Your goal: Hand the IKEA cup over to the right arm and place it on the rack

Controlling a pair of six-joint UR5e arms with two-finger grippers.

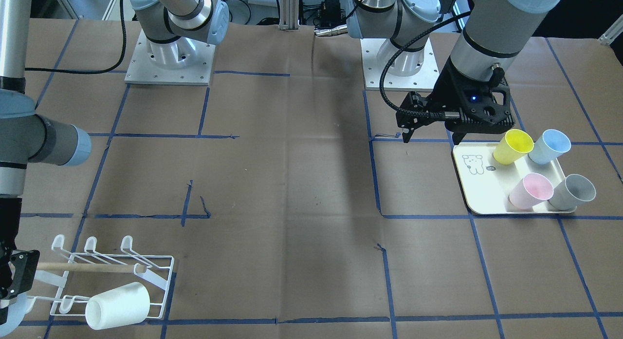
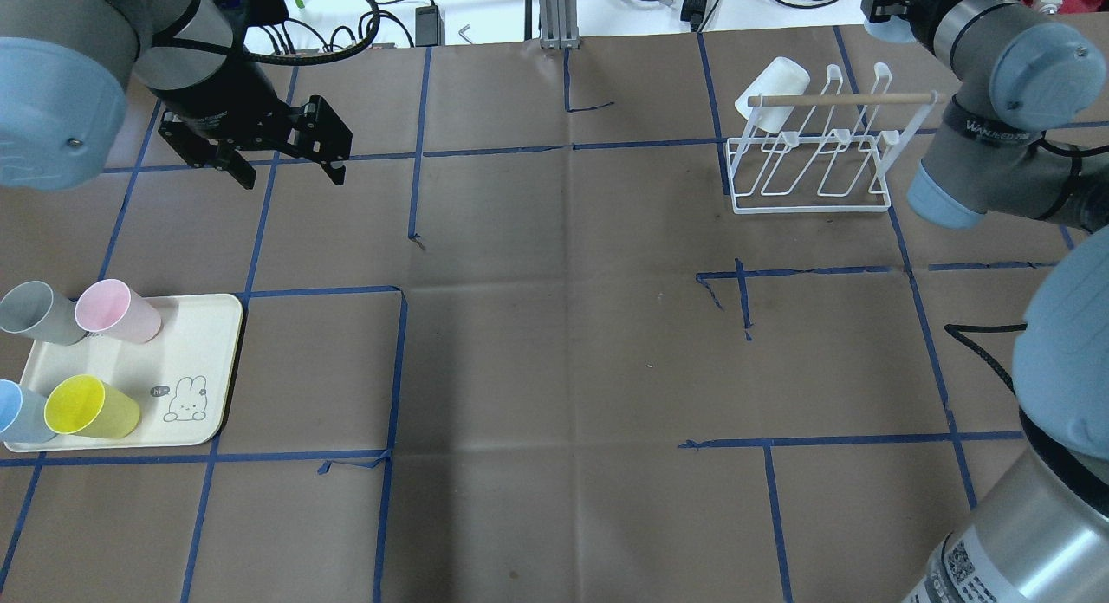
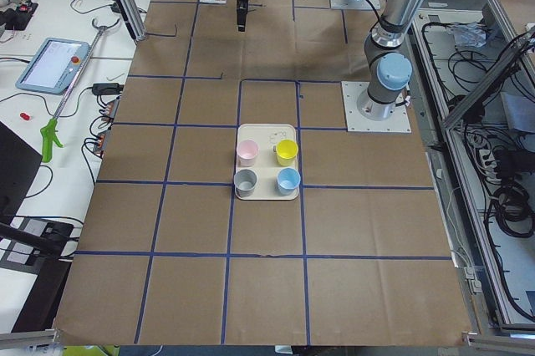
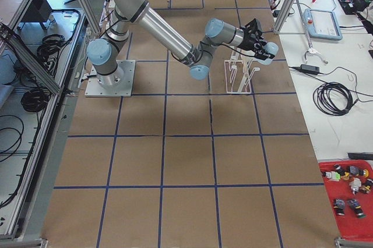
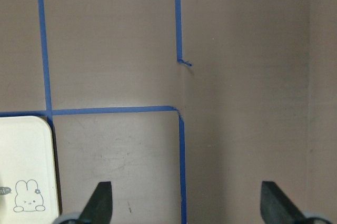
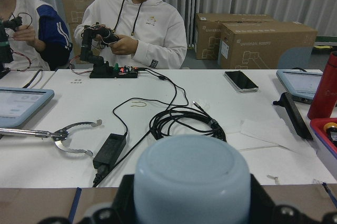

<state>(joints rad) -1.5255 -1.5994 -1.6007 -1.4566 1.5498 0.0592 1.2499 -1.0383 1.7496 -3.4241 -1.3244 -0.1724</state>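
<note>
My right gripper [image 6: 192,203] is shut on a pale bluish-white cup [image 6: 192,176], whose round bottom faces the wrist camera. In the overhead view the gripper [image 2: 885,3] hangs at the table's far right edge, just beyond the white wire rack [image 2: 810,165]. A white cup [image 2: 771,85] lies tipped on the rack's far left prong, by the wooden dowel [image 2: 840,99]. My left gripper [image 2: 292,177] is open and empty. It hovers over bare table beyond the cream tray [image 2: 195,360]. Its two fingertips stand wide apart in the left wrist view [image 5: 102,203].
The tray holds yellow [image 2: 91,406], pink [image 2: 117,311], grey [image 2: 35,313] and blue [image 2: 17,412] cups. Blue tape lines cross the brown table. Two arm bases [image 1: 170,61] stand at the robot side. Operators sit at a desk [image 6: 174,108] past the far edge.
</note>
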